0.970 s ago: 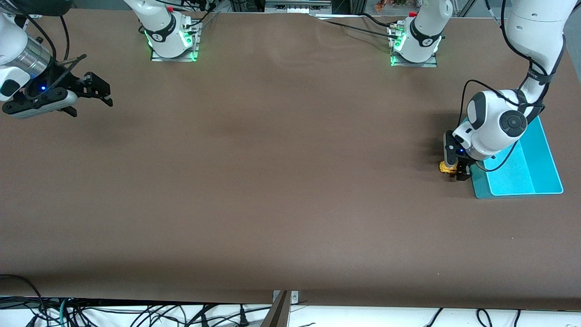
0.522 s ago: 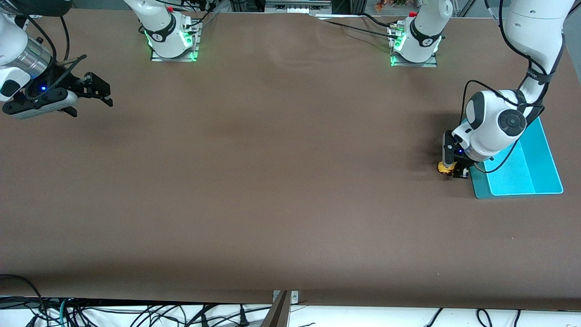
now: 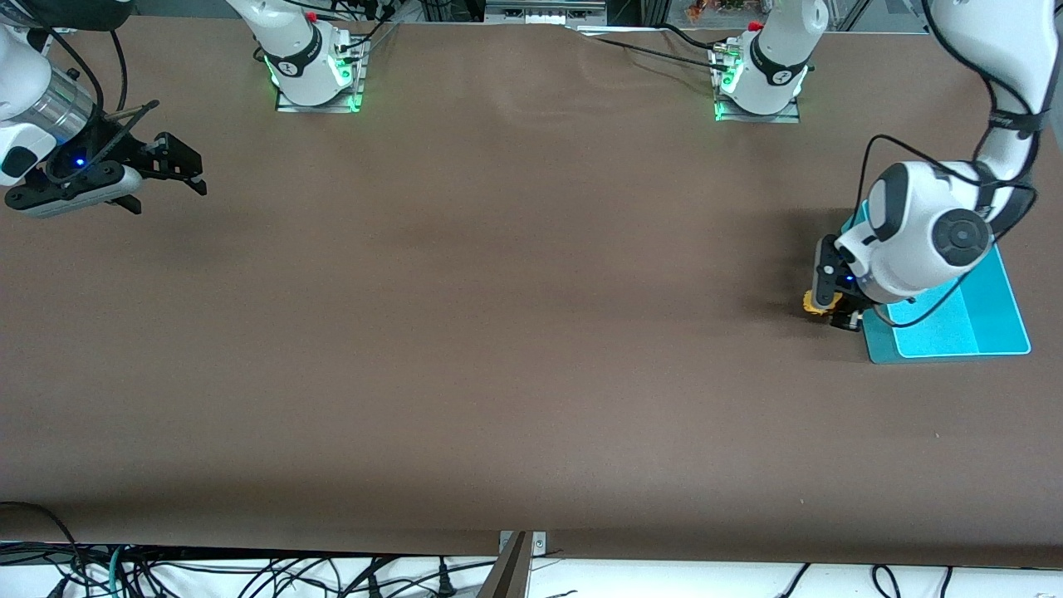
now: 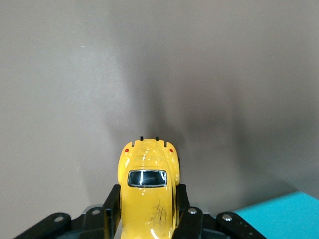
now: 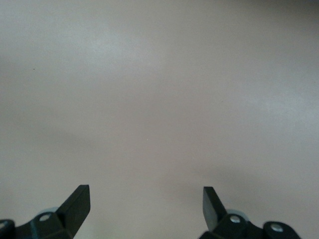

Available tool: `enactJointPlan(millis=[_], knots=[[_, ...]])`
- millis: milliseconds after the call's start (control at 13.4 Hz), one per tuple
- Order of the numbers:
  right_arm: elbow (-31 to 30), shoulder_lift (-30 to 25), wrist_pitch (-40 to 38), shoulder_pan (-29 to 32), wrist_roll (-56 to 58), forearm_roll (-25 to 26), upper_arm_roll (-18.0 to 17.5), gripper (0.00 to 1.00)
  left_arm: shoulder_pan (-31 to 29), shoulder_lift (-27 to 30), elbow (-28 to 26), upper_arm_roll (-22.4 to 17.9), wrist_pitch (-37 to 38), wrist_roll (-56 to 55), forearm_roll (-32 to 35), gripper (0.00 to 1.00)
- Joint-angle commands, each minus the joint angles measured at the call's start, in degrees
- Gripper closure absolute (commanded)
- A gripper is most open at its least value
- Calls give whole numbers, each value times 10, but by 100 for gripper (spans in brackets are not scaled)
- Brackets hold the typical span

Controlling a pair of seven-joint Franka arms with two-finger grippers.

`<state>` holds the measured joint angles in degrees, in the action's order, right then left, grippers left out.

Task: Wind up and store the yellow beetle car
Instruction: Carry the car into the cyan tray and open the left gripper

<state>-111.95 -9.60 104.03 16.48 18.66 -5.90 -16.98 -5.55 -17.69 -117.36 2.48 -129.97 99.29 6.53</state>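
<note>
The yellow beetle car (image 3: 815, 304) is a tiny rounded toy with a dark window. It sits between the fingers of my left gripper (image 3: 832, 312), right beside the teal tray (image 3: 955, 330). In the left wrist view the car (image 4: 148, 174) fills the gap of the left gripper (image 4: 148, 193), with both black fingers pressed on its sides and its tail pointing away from the camera. I cannot tell whether its wheels touch the table. My right gripper (image 3: 176, 166) hangs open and empty over the right arm's end of the table and waits.
The teal tray has a low rim and lies at the left arm's end of the table; its corner shows in the left wrist view (image 4: 281, 214). The right wrist view shows only bare table between the open right gripper (image 5: 146, 196).
The left arm's wrist has shifted slightly toward the tray. I cannot tell whether the car in its fingers has been lifted off the table. The right arm has not moved.
</note>
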Motion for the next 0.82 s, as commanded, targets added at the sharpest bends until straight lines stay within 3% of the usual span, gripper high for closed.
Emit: enactJointPlan(millis=[0,299,448,746], knots=[[2,-2,-5,-3,-6,8,2,0,-10,5,48,-5,71,13,-11,86],[2,-1,-5,-3,-6,8,2,0,-72,37,51,-20,99,15,-4,82],[2,0,-5,-3,-6,8,2,0,-87,38,51,-53,99,69,-11,82],[2,3,-7,-2,-6,8,2,0,-120,19,49,-66,83,78,-4,82]])
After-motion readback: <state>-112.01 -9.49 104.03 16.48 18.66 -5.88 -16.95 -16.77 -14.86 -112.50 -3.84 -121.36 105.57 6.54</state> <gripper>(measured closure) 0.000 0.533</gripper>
